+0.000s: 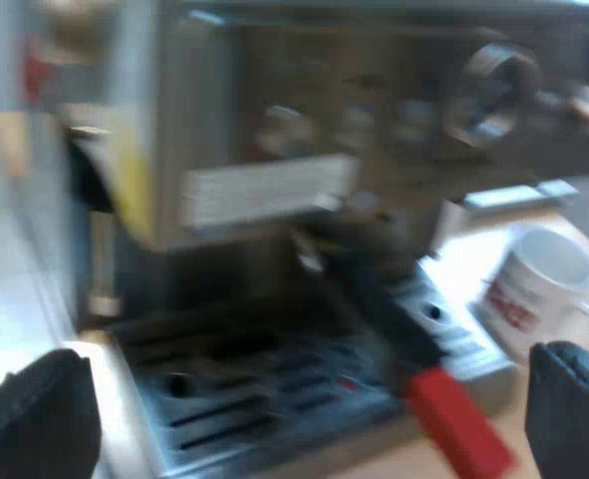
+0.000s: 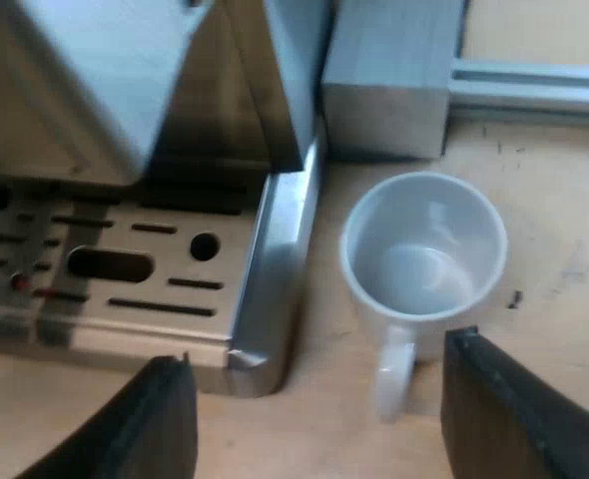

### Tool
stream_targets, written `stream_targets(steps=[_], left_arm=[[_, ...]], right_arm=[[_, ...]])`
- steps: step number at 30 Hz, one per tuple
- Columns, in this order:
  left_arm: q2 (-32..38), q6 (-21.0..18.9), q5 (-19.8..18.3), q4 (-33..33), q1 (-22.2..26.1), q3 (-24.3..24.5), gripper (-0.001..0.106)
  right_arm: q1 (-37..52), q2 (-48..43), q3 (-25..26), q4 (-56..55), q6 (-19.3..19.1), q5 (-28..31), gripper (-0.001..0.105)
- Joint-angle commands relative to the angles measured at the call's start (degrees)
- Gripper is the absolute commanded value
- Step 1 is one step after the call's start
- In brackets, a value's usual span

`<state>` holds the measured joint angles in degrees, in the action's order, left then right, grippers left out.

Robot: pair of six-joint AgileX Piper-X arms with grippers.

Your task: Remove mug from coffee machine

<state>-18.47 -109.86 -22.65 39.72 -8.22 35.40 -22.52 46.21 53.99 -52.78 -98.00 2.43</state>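
The table (image 2: 559, 334) holds the mug (image 2: 422, 254) upright beside the tray's edge (image 2: 277, 274)

— What else is there?
— A holder's dark handle (image 1: 389, 319), slanting outward to its red end (image 1: 459, 424).
— And around it?
— A pale wooden table (image 2: 564, 249). On it sits a grey block (image 2: 389, 75), a metal rail (image 2: 534, 88) running from its side. The wood bears a few small dark marks.

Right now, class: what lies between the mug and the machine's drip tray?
Nothing but a bare strip of wooden table; the right wrist view shows the mug standing apart from the drip tray.
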Motion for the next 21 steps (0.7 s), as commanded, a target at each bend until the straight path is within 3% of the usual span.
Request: stream_targets(steps=[1,4,6,11,17,21], left_arm=[[0.0,-0.4,-1.0,0.3,6.3,0.7,0.087],[0.0,3.4,-2.8,2.9,11.1,1.1,0.087],[0.0,5.0,-2.3,4.9,11.9,1.4,0.087],[0.0,7.3,0.0,6.7,11.9,2.1,0.087],[0.2,7.5,-0.1,6.7,11.5,4.6,0.087],[1.0,8.4,-0.1,8.2,7.5,7.0,0.087]], right_arm=[[7.3,0.7,0.6,0.2,1.8,-0.1,0.055],[13.1,0.7,0.6,0.2,1.6,-0.1,0.055],[16.5,0.7,0.6,0.2,-0.1,-0.1,0.055],[22.9,-0.1,0.6,-0.7,-5.0,-0.1,0.055],[23.5,-3.6,0.6,0.2,-6.8,1.6,0.055],[22.8,-6.1,0.6,0.3,-7.2,2.2,0.055]])
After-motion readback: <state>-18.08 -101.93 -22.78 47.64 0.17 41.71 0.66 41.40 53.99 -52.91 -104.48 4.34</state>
